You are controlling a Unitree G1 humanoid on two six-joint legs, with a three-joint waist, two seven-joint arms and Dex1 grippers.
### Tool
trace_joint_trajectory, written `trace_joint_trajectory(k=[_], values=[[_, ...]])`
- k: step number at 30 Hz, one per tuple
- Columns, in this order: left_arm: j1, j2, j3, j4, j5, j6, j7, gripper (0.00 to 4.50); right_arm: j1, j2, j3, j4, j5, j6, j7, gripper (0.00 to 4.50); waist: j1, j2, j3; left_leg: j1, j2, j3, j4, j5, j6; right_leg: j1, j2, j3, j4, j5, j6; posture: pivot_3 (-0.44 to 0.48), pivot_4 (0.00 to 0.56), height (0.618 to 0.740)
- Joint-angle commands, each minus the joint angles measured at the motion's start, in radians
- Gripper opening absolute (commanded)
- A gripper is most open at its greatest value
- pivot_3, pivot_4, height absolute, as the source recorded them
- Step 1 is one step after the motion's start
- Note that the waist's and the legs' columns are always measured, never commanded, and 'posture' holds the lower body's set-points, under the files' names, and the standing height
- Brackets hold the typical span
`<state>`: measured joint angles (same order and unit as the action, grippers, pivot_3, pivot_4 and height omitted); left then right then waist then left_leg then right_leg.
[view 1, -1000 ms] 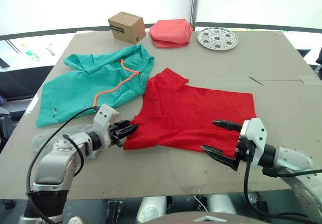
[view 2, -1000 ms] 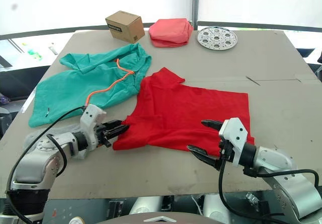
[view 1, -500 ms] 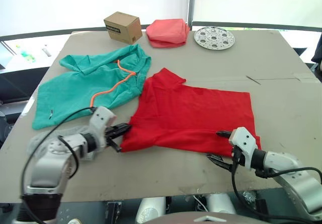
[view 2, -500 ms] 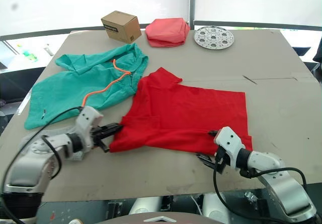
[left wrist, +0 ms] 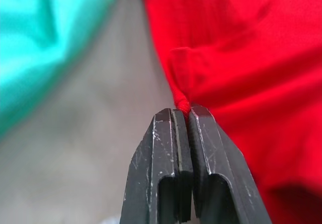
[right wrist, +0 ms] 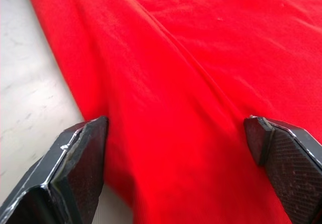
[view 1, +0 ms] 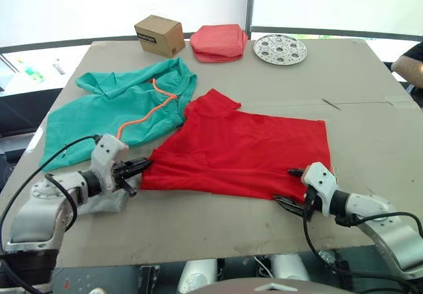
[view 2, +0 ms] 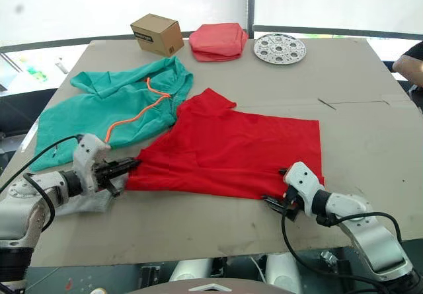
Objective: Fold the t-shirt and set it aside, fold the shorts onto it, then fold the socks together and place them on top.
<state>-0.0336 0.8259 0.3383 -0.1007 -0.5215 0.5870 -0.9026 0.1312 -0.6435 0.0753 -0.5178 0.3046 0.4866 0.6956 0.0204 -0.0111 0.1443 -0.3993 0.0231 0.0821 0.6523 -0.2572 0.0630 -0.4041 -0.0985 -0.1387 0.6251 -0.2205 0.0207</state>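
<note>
Early stage: bright red cotton t-shirt (view 1: 241,152) partly folded; left gripper (view 1: 137,167) pinching corner, right gripper (view 1: 291,187) agape over hem; teal-green fabric shorts (view 1: 119,115) untouched.

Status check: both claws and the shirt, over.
Left claw shut on the t-shirt corner. Right claw open, straddling its near hem. Shorts touch the shirt's far-left edge.

T-shirt (view 1: 244,152): red matt cloth. Shorts (view 1: 112,109): teal matt cloth, orange cord. Counter (view 1: 357,82): showing matt grey, faintly scuffed. Box (view 1: 158,35): brown cardboard. Round plate (view 1: 280,47): looking metallic, perforated. Left claw (left wrist: 182,114): fingers showing scratched black plastic.
</note>
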Motion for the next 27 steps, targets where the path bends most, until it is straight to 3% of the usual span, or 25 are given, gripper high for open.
trace_joint_trajectory(k=[1,4,7,11,17,25,27], values=[[-0.058,0.013,0.070,-0.042,-0.150,0.117,-0.034,1.76,0.015,-0.013,-0.084,-0.127,0.099,0.017,0.029,4.50,-0.002,0.000,0.000,0.000,0.000,0.000,0.000,0.000,0.000,0.000,0.000,0.000,0.000,0.000,0.000,0.000,0.150,0.736],[-0.122,0.018,0.091,-0.057,-0.260,0.232,-0.036,3.01,0.049,-0.030,-0.106,-0.180,0.125,0.042,0.030,4.50,-0.003,-0.001,-0.001,0.000,0.000,0.000,0.000,0.000,0.000,0.001,0.000,0.000,0.000,0.001,0.002,0.000,0.150,0.736],[-0.114,0.047,0.051,-0.125,-0.297,0.260,-0.096,3.01,0.066,-0.061,-0.102,-0.218,0.119,0.032,0.050,4.50,-0.006,-0.001,0.000,0.000,0.000,0.000,0.000,0.001,0.001,0.001,0.001,0.000,0.000,0.001,0.003,0.000,0.150,0.736],[0.030,0.118,-0.030,-0.237,-0.181,0.098,-0.239,3.01,0.125,-0.190,-0.057,-0.192,-0.040,-0.051,0.088,4.50,-0.006,0.001,0.001,0.002,0.000,0.004,-0.001,0.002,-0.004,0.000,0.001,0.002,-0.001,0.000,0.000,0.000,0.150,0.736],[0.176,0.201,-0.062,-0.182,-0.011,-0.166,-0.399,3.01,0.252,-0.253,-0.180,-0.134,-0.039,-0.077,0.135,4.50,0.000,0.002,0.001,0.001,0.000,0.003,-0.001,0.000,0.000,-0.001,0.000,0.002,-0.002,-0.001,-0.001,0.000,0.150,0.736],[0.087,0.134,-0.183,0.094,0.264,-0.545,-0.313,3.01,0.243,-0.266,-0.189,-0.005,-0.110,-0.049,0.105,4.50,0.007,0.001,0.001,0.001,0.000,0.003,-0.002,-0.001,0.001,-0.001,-0.002,0.001,-0.003,-0.001,-0.001,0.000,0.150,0.736],[0.072,0.127,-0.222,0.167,0.323,-0.635,-0.312,3.04,0.219,-0.259,-0.170,0.012,-0.125,-0.031,0.092,3.97,0.005,0.000,0.000,0.001,0.000,0.003,-0.002,-0.001,0.001,-0.001,-0.003,0.000,-0.003,-0.001,-0.001,0.000,0.150,0.736]])
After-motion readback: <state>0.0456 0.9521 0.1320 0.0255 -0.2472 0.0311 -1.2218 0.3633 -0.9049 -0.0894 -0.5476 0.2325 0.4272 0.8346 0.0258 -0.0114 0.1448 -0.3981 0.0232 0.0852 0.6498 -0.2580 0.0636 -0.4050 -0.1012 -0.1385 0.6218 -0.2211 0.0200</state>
